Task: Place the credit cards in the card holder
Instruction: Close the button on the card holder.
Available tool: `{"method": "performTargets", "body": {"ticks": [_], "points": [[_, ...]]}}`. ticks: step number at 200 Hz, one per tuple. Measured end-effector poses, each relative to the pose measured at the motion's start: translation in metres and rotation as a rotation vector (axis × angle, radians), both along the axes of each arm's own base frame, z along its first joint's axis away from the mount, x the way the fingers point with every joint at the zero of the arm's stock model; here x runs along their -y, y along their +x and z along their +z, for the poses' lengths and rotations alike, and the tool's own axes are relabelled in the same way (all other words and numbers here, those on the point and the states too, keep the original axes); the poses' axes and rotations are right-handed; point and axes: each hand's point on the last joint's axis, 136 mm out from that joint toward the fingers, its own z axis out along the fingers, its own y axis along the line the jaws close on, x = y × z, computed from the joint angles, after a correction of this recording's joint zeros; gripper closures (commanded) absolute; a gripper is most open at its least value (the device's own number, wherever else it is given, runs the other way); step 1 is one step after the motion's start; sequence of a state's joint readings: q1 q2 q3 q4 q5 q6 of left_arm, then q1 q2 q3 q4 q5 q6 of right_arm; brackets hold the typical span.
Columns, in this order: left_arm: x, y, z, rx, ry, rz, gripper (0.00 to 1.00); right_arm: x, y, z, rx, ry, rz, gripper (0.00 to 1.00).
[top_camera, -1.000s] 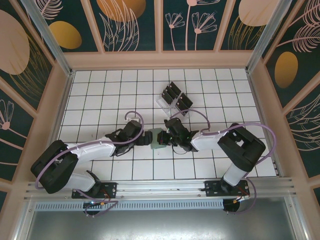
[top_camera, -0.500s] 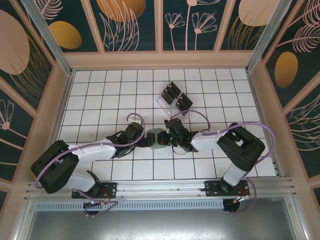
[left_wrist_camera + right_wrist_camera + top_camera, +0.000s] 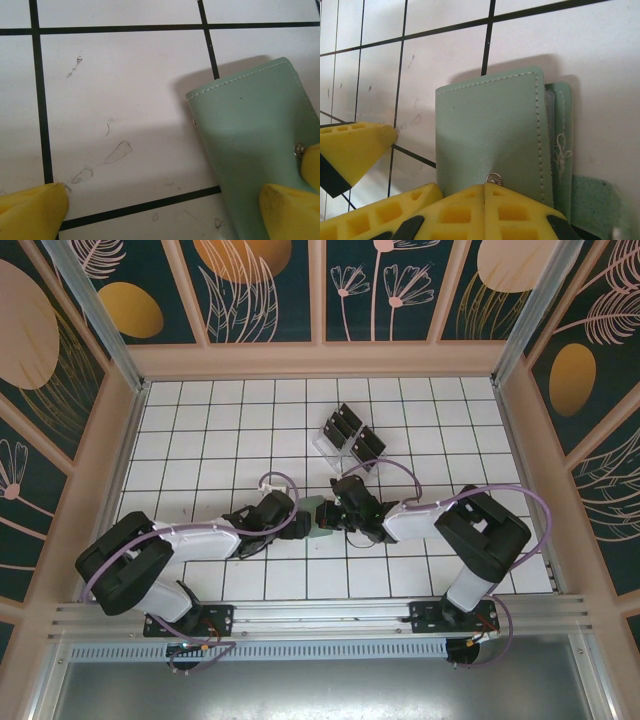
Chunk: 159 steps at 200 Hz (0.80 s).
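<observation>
The sage-green card holder [image 3: 311, 507] lies on the white tiles between both grippers. My right gripper [image 3: 485, 192] is shut, and its joined yellow tips rest on the holder's cover [image 3: 490, 130] by the metal snap. A second panel and a tab show at the cover's right. My left gripper [image 3: 160, 215] is open low over the floor; its right finger [image 3: 290, 210] overlaps the card holder's [image 3: 250, 135] near edge, while the left one sits on bare tile. Several black credit cards [image 3: 348, 432] stand in a clear rack behind the grippers.
The clear slotted rack [image 3: 330, 452] stands about two tiles beyond the holder. Both arms reach in low from the near edge and meet mid-floor. Wooden walls with metal posts ring the tiled floor [image 3: 200, 420].
The left arm has moved only slightly, keeping its open gripper at the card holder. The right gripper has stayed shut on top of the holder.
</observation>
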State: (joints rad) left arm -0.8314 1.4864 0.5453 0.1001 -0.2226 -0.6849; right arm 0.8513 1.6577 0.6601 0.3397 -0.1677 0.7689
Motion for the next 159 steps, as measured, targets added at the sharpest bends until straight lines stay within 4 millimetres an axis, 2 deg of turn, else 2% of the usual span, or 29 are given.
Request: {"method": "performTargets", "body": {"ticks": [19, 33, 55, 72, 102, 123, 159], "points": [[0.0, 0.002, -0.002, 0.004, 0.033, 0.01, 0.02, 0.004, 0.005, 0.012, 0.017, 0.018, -0.015, 1.0], [0.0, 0.002, -0.004, 0.004, 0.055, 0.015, 0.01, 0.007, 0.01, 0.028, 0.042, 0.042, -0.03, 0.98], [0.001, 0.003, -0.005, 0.006, 0.081, 0.025, 0.02, 0.017, 0.017, 0.054, 0.083, 0.067, -0.062, 0.85], [0.001, 0.004, -0.004, 0.006, 0.092, 0.03, 0.01, 0.026, 0.021, 0.063, 0.107, 0.052, -0.084, 0.75], [0.001, 0.004, -0.005, 0.007, 0.096, 0.037, 0.02, 0.043, 0.025, 0.055, 0.104, -0.037, -0.11, 0.69], [0.001, 0.005, -0.005, 0.007, 0.097, 0.037, 0.01, 0.052, 0.023, 0.044, 0.092, -0.103, -0.115, 0.68], [0.001, 0.005, -0.005, 0.007, 0.096, 0.037, 0.02, 0.058, 0.024, 0.031, 0.081, -0.17, -0.108, 0.69]]}}
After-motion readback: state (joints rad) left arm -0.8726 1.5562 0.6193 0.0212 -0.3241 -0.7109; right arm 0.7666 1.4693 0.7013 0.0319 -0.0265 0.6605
